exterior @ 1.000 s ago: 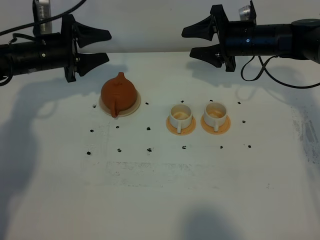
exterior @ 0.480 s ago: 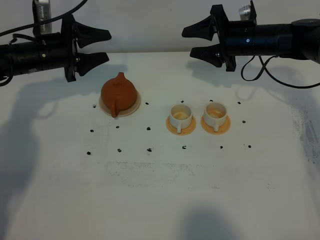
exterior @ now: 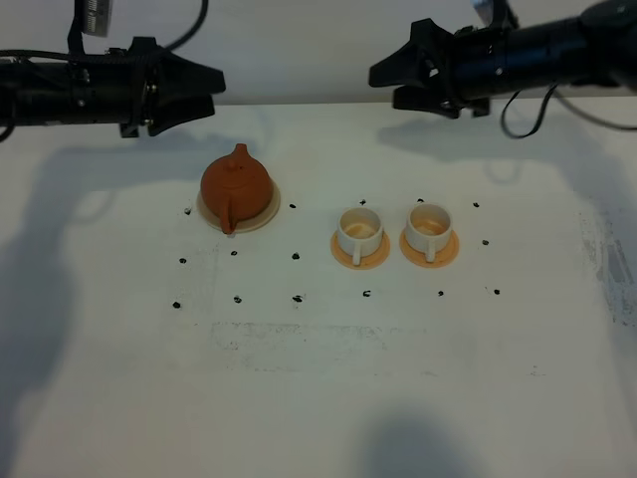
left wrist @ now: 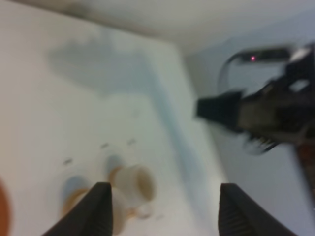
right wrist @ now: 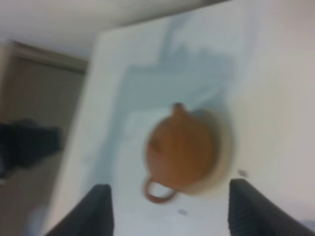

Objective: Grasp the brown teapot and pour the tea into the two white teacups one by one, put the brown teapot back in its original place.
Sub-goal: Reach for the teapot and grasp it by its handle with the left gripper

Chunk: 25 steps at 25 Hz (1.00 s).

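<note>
The brown teapot (exterior: 237,185) sits on its cream saucer, the original place (exterior: 270,213), left of centre; the blurred right wrist view also shows the teapot (right wrist: 179,150) on the saucer (right wrist: 224,147). The two white teacups (exterior: 358,230) (exterior: 428,224) stand on orange saucers at mid-table. Both teacups show in the left wrist view. My left gripper (exterior: 211,90) hovers open behind the teapot, its fingers (left wrist: 101,206) apart with nothing between them. My right gripper (exterior: 386,85) hangs open behind the cups, its fingers (right wrist: 246,209) also spread and empty.
Small black marks (exterior: 296,256) dot the white table (exterior: 318,388) around the saucers. The opposite arm (left wrist: 261,113) appears in the left wrist view, and a dark shape (right wrist: 27,142) beyond the table edge in the right wrist view.
Both grippers have rolled about their wrists and lifted slightly at the back of the table, and their fingers stand a little closer together. Teapot and cups have not moved.
</note>
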Motion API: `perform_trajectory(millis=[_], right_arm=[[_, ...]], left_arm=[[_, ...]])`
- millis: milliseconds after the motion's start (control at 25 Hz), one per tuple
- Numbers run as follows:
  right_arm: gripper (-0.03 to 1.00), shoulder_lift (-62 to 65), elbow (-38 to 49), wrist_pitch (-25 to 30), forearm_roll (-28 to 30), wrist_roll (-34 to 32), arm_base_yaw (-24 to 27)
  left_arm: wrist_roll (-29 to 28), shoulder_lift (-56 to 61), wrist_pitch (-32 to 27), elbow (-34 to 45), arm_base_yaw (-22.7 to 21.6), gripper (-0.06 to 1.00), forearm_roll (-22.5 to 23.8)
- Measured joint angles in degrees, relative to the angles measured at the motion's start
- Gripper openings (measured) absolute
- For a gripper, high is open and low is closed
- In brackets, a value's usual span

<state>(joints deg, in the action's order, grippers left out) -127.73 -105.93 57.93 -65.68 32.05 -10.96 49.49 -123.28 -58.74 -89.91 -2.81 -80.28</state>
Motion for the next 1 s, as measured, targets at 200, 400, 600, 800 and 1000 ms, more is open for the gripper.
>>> perform_trajectory(millis=[200,400,600,800,1000], right_arm=[[0.52,5.1,-2.6,-2.2,18.6,-8.1,0.0],[0.52,12.1,-2.6,-4.2,33.7,-15.0,0.0],[0.52,18.2,-2.6,-3.9,42.1,-19.6,0.0],[0.52,25.4,-2.6,-2.1,45.8,-21.1,0.0],[0.51,34.1,-2.6,2.6,50.9,-21.9,0.0]], left_arm=[[-3.1,7.3,6.5,-0.3,0.0,0.45,14.6],[-9.3,12.6,11.0,-0.3,0.0,0.45,28.2],[-13.6,14.3,11.5,-0.3,0.0,0.45,35.5],[-14.5,15.4,11.5,-0.3,0.0,0.45,37.7],[-15.6,17.3,11.4,-0.3,0.0,0.41,39.9]])
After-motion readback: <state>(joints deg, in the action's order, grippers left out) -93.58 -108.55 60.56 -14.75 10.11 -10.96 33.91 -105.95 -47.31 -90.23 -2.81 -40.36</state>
